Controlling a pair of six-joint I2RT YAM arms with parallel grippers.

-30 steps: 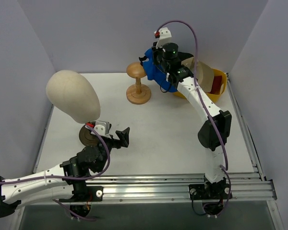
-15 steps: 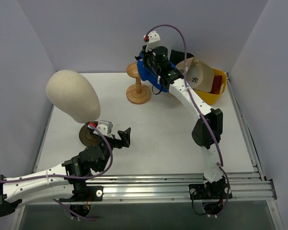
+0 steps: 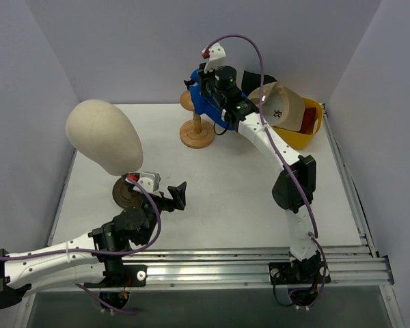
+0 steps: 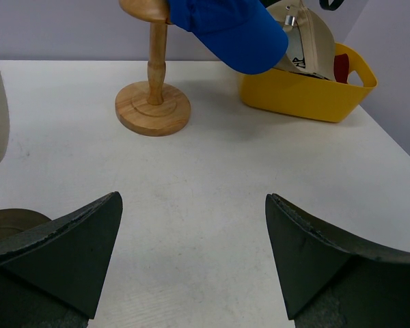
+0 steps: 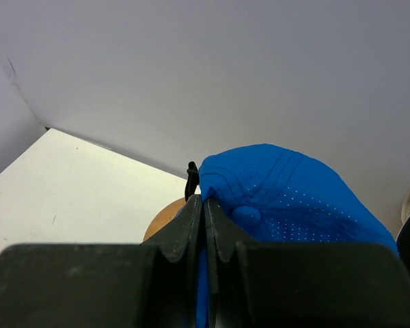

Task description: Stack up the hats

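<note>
Two pincers, one load. Right pincer [image 5: 204, 208], jaws clenched on a fold of the blue cap [image 5: 287, 198], holds it just above the knob of the wooden stand [image 3: 197, 130], crown overlapping the knob, brim trailing to the stand's right. The stand appears to be the stacking point. To seat the cap well, centre the crown's hollow over the knob, lower it level, and let go only once the fabric bears on the wood; a skewed drop would likely let the soft cap slide off. Left pincer [image 4: 191, 263], released and spread wide, is held high over the bench [image 3: 232, 184], well apart from the stand on its near-left. Tan cap [image 3: 287, 102] and dark red hat [image 4: 340, 67] lie in the yellow basket [image 4: 307, 99], right of the stand. Cream mannequin head [image 3: 102, 137] stands to its left. Bench white, matt; plain pale walls enclose three sides.
</note>
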